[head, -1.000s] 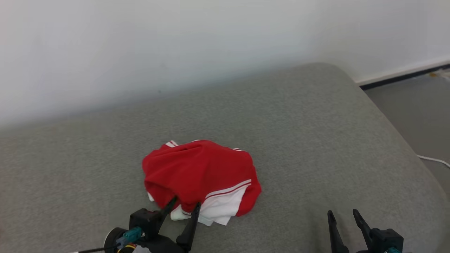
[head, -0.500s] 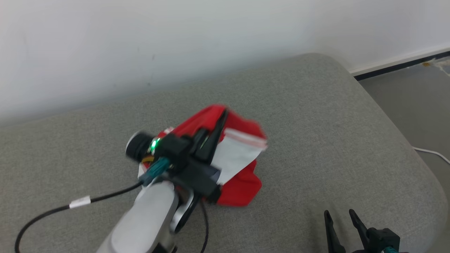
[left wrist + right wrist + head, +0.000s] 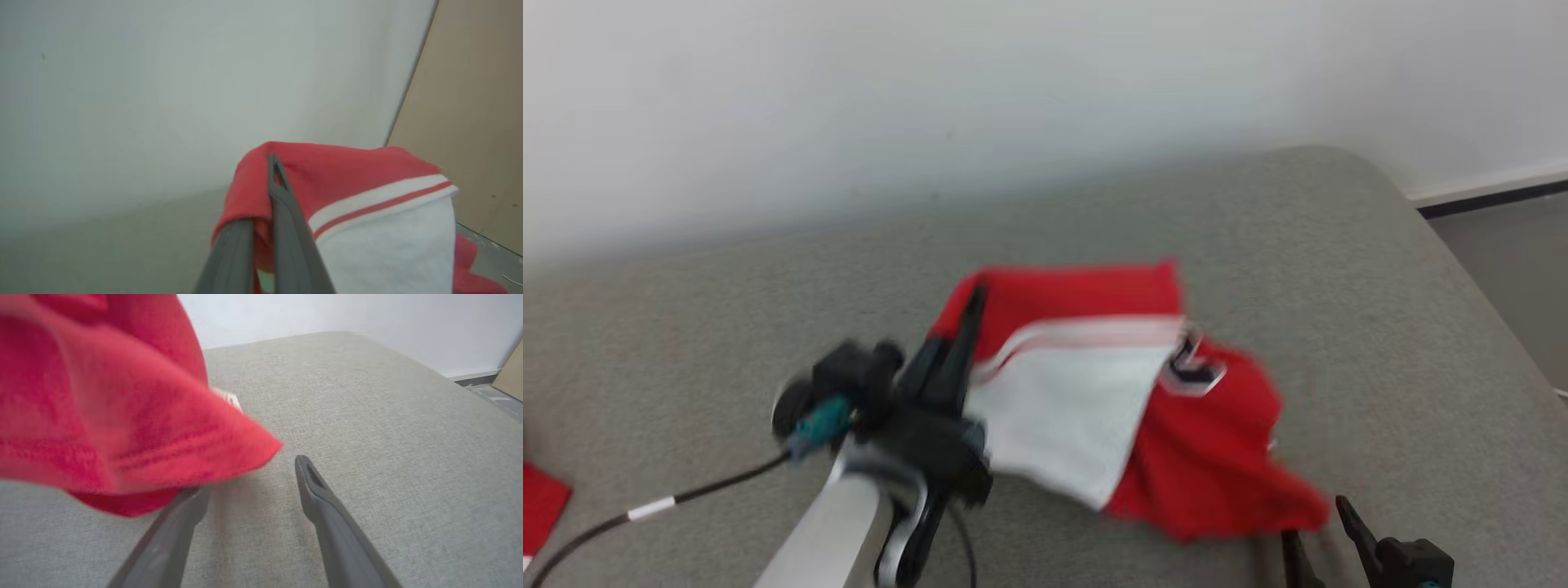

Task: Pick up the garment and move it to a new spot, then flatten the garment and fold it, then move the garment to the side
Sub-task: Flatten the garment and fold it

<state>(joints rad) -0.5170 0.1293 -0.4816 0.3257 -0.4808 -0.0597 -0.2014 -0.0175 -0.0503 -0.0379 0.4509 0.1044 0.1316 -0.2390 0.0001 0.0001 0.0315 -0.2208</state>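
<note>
My left gripper (image 3: 968,314) has its fingers pressed together on a red edge of the garment (image 3: 1217,449), pinching the cloth; in the left wrist view the red hem drapes over only the left finger's tip. The garment hangs from that pinch over the middle of the grey upholstered surface (image 3: 1380,269), showing a white panel with a red-and-white striped band and a badge I cannot read through the blur. Its lower red corner reaches down towards my right gripper (image 3: 1313,529); that one sits low at the near right with its fingers spread and nothing between them. In the right wrist view the red corner covers the tip of one finger; whether it touches I cannot tell. A black cable (image 3: 711,486) trails from my left wrist; a white wall (image 3: 849,122) stands behind.
</note>
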